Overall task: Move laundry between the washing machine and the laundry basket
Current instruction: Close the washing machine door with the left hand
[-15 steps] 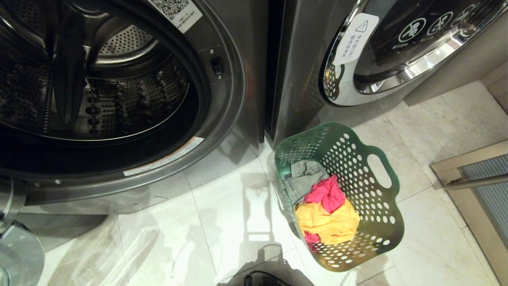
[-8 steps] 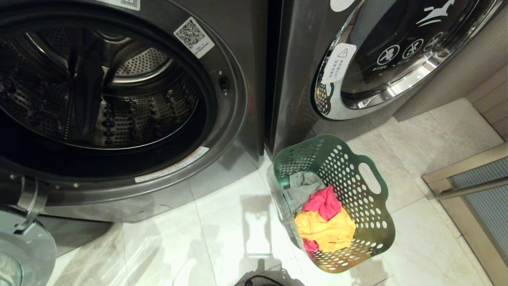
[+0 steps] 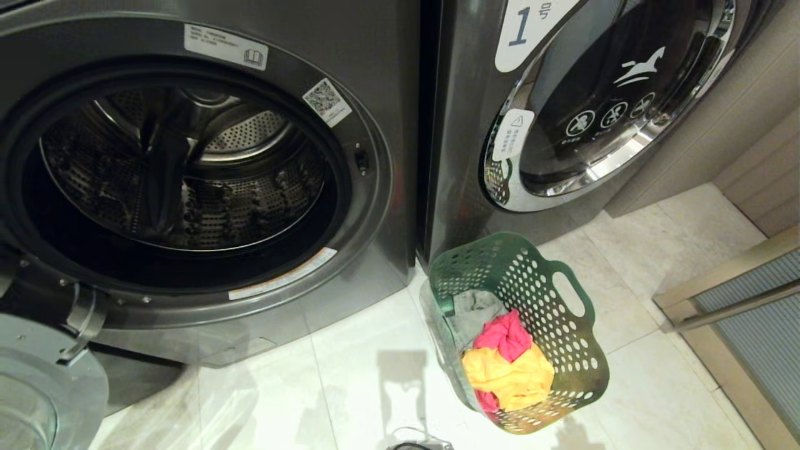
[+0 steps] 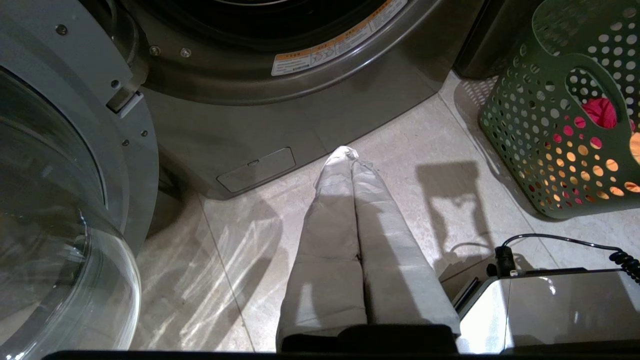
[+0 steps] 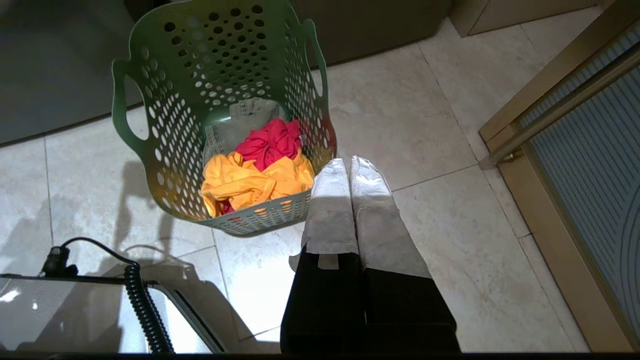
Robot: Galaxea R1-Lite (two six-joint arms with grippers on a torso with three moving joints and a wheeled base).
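Note:
The washing machine [image 3: 381, 206] stands at left with its round door [image 3: 37, 387] swung open and its steel drum [image 3: 187, 181] empty. On the floor in front of the neighbouring machine sits the green laundry basket [image 3: 584, 369]. It holds the laundry: a yellow-orange garment [image 3: 506, 375], a pink-red one [image 3: 503, 334] and a grey one [image 3: 469, 312]. Neither arm shows in the head view. My left gripper [image 4: 347, 152] is shut and empty, low over the floor before the washing machine [image 4: 250, 115]. My right gripper [image 5: 348, 162] is shut and empty, held back short of the basket [image 5: 165, 135] and the laundry [image 5: 245, 182].
A like machine labelled 1 [image 3: 462, 156], its door shut, stands right of the open one. A wood-framed panel [image 3: 737, 300] borders the floor at far right. My own base with a coiled cable [image 5: 145, 305] lies close beneath both grippers.
The whole head view has shifted: the camera has tilted up, so the machines and basket sit lower in the picture and the label 1 has come into sight. Nothing itself has moved.

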